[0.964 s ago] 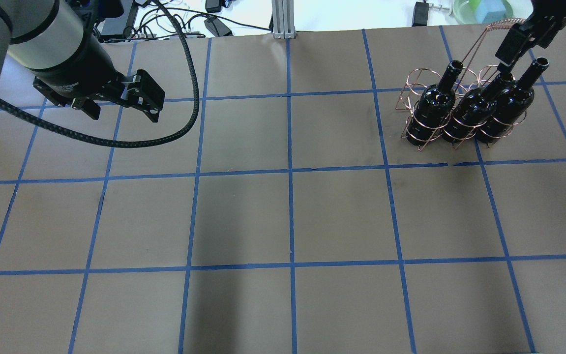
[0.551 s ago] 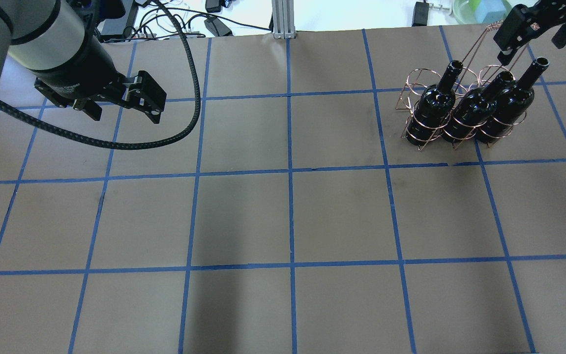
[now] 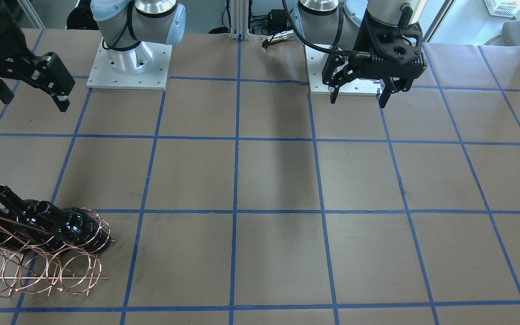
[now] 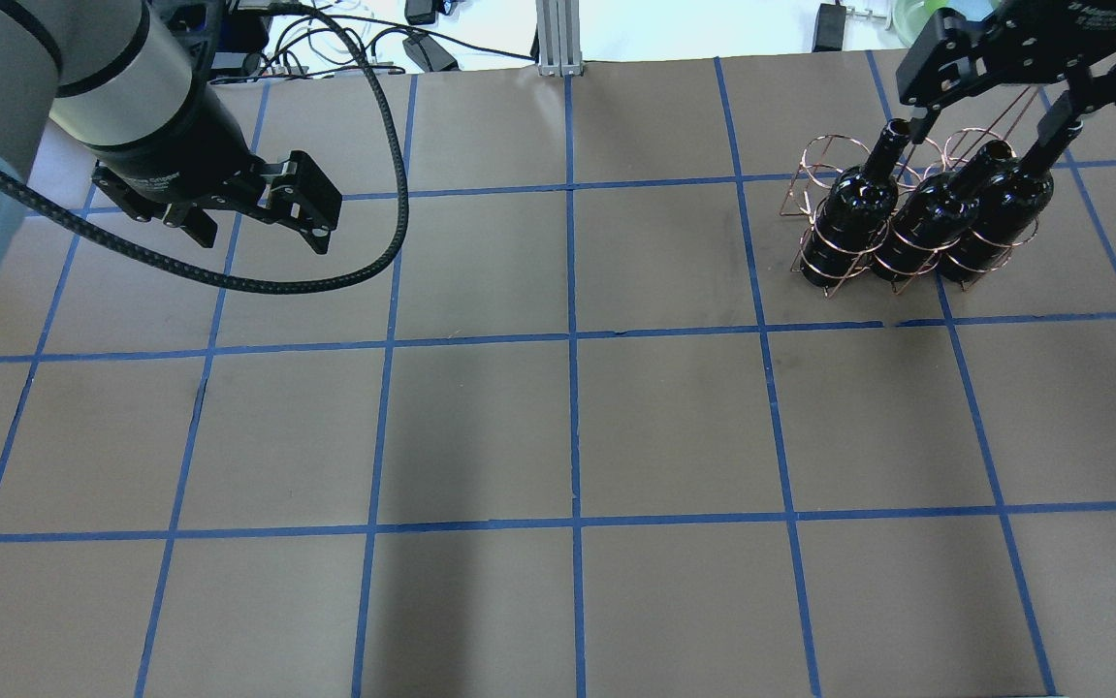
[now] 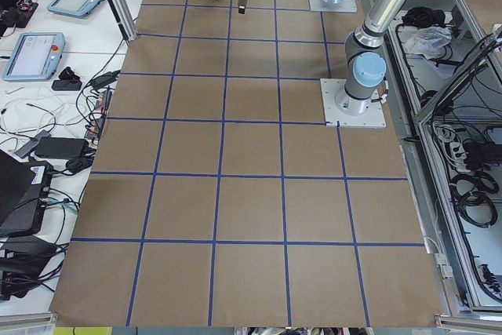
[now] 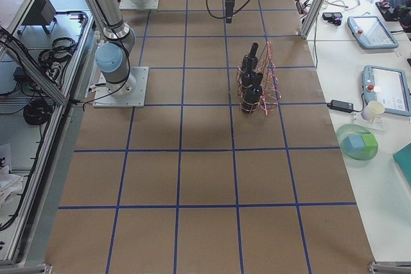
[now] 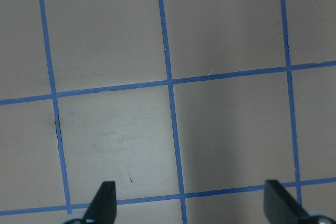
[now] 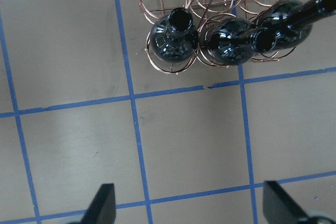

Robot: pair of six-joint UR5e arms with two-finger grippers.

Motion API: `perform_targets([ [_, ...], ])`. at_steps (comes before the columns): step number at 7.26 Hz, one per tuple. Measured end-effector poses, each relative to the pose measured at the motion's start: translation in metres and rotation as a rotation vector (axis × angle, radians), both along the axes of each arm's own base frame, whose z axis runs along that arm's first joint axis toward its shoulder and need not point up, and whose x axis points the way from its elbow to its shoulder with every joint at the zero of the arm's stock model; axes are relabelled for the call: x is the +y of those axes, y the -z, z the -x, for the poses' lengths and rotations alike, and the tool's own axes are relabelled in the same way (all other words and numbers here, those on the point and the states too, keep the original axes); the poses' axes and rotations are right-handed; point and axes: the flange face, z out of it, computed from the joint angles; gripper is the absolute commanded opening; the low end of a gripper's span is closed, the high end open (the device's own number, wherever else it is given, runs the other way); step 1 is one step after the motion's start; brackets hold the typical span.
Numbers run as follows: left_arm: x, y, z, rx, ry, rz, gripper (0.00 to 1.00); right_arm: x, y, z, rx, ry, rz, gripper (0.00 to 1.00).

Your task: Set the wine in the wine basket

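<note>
Overhead exterior: nearest, the left jaws hang spread and empty over the bare surface (image 4: 558, 436), barely shifted. Farther off, the wine (image 4: 936, 218) stands upright in the wine basket (image 4: 814, 160) between two other bottles (image 4: 848, 218). The right jaws, a second ago at its neck, have lifted clear and are open, so placement looks done.

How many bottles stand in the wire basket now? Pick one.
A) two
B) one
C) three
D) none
C: three dark bottles stand upright side by side in one row of loops of the wine basket, while its other row of loops holds nothing.
</note>
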Motion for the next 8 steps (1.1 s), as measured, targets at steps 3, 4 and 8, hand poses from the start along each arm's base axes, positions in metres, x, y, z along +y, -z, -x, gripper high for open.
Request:
perform_targets([
  [3,0.002,-0.005,-0.007,-0.023,-0.013,0.013,1.0,0.019,0.0,-0.046,0.018,-0.021,0.0,1.0],
  [4,0.003,-0.005,-0.007,-0.026,-0.013,0.01,1.0,0.023,-0.001,-0.057,0.007,-0.039,0.004,1.0],
  [8,0.005,-0.004,-0.008,-0.032,-0.015,0.005,1.0,0.026,-0.002,-0.072,-0.052,-0.114,0.005,1.0],
])
